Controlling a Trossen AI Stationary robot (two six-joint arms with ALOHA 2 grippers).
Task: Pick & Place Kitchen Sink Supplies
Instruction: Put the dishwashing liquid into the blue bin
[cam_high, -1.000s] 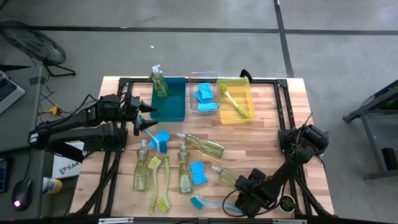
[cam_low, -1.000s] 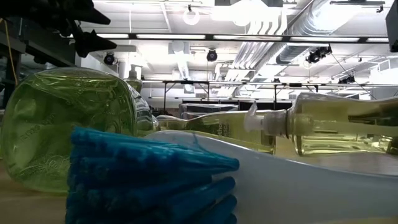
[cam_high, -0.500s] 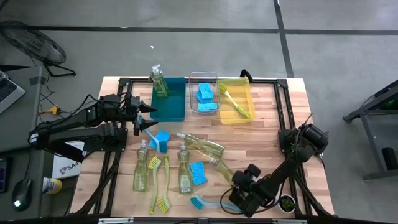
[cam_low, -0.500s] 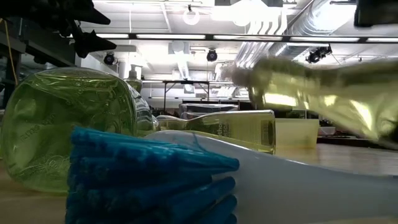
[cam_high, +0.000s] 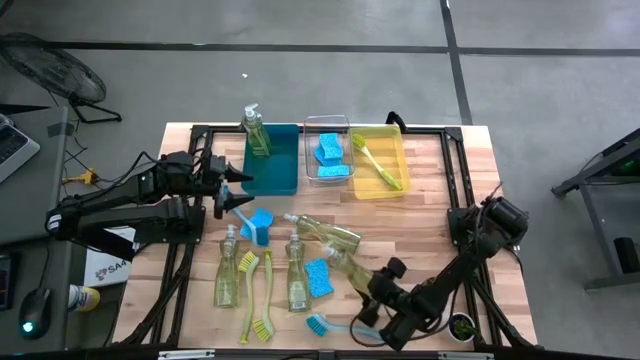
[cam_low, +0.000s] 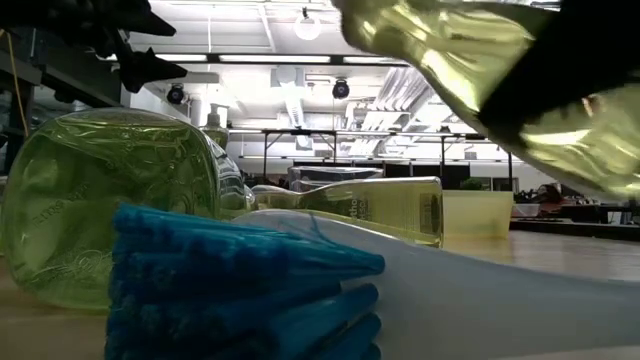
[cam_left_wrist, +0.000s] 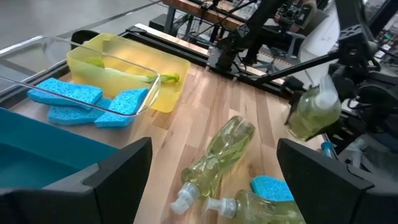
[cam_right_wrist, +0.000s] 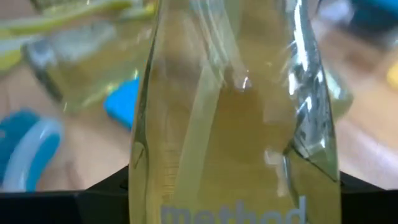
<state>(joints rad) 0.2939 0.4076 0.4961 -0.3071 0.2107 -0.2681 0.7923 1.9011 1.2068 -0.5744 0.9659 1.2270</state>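
**Op A:** Status entry. My right claw (cam_high: 388, 297) is clamped on a soap bottle (cam_high: 352, 271), raised off the bench (cam_high: 440, 200) at the near right; the low view shows it tilted in the air and the right wrist view is filled with it. Left claw (cam_high: 236, 187) hangs with its fingers spread, holding nothing, beside the teal bin (cam_high: 283, 175) at the far left.

**Op B:** What counts as sorted?

**Op A:** By my reading: one pump bottle (cam_high: 256, 132) stands upright in the teal bin, three blue sponges (cam_high: 330, 150) lie in the clear bin (cam_high: 328, 125), one yellow-green brush (cam_high: 378, 165) lies in the yellow bin (cam_high: 395, 140).

**Op B:** And loose on the bench?

**Op A:** Three bottles lying down: one mid-bench (cam_high: 325, 233), two nearer on the left (cam_high: 227, 268) (cam_high: 296, 274). Two sponges, one just near the left claw (cam_high: 259, 224), one beside the middle bottles (cam_high: 318, 278). Two yellow-green brushes (cam_high: 258, 298) at the near left, a blue brush (cam_high: 335, 326) at the near edge, under the right arm.

**Op B:** So, progress?

**Op A:** Roughly a third in, I judge. The held bottle presumably goes to the teal bin, a long reach across from here.
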